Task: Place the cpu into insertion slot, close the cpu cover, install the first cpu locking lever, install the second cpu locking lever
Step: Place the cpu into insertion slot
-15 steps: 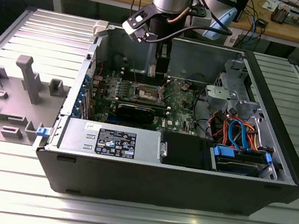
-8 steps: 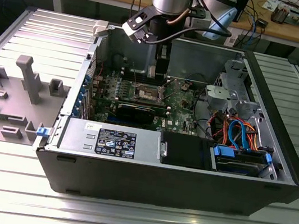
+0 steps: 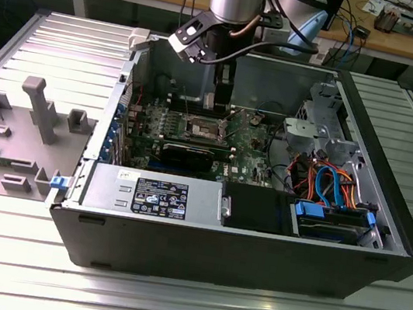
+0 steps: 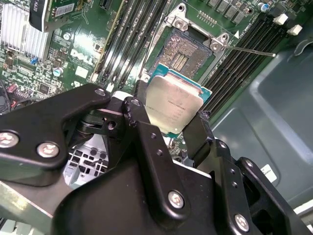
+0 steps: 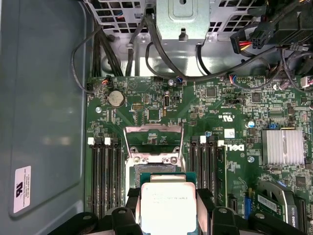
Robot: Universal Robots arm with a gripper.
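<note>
Your fingers [image 4: 138, 117] are clamped on the cpu [image 4: 175, 104], one on each side edge. The chip is small and square with a silver-grey metal top and a green rim. It's held tilted just above the open socket [image 4: 185, 53] on the green motherboard [image 5: 146, 105], not seated. In the exterior view, the gripper [image 3: 220, 104] is down inside the computer case [image 3: 216, 245].

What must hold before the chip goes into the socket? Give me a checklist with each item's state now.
1. Gripper shut on the cpu at two opposite edges: ok.
2. Insertion slot bare, nothing lying in it: ok.
3. cpu cover swung up off the slot: ok.
4. Locking lever swung aside of the slot: ok.
5. cpu level and square over the slot: cannot tell.
6. cpu corner mark matched to the slot: cannot tell.
</note>
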